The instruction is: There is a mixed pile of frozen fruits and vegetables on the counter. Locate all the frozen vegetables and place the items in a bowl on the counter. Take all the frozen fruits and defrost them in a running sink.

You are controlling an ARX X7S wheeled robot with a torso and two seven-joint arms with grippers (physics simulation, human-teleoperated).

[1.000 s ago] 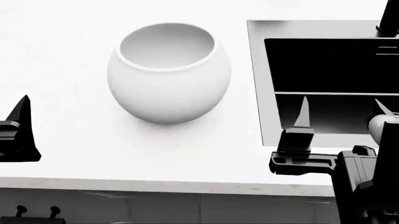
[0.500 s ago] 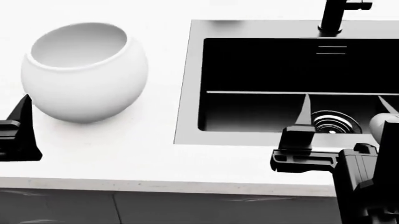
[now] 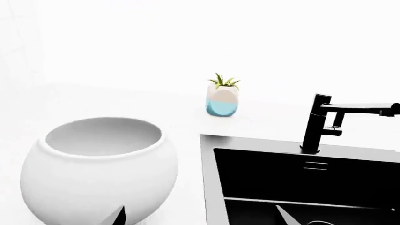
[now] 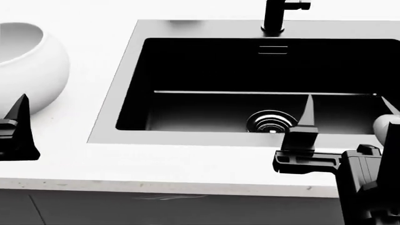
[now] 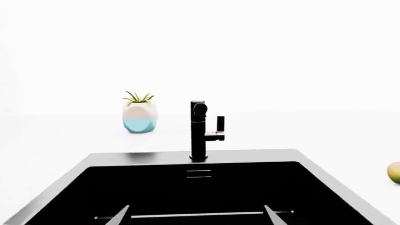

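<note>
Black sink (image 4: 119, 84) central, faucet (image 4: 275, 16) at 12 o'clock, white bowl (image 4: 28, 65) at 9 o'clock on counter (image 4: 187, 164); yellow-green fruit (image 5: 394, 172) beside sink; right gripper (image 4: 347, 115) fingers apart, empty; left gripper (image 3: 200, 218) fingers apart, empty.

White counter (image 4: 156, 161), white bowl (image 3: 99, 171), potted plant (image 3: 222, 98), inset sink (image 4: 262, 84)

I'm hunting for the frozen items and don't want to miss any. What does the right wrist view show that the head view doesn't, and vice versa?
Only the right wrist view shows the potted plant and a yellow-green fruit at the frame edge, on the counter beside the sink. Only the head view shows the bowl, the drain and both end effectors, left and right. Both show the sink and faucet.
</note>
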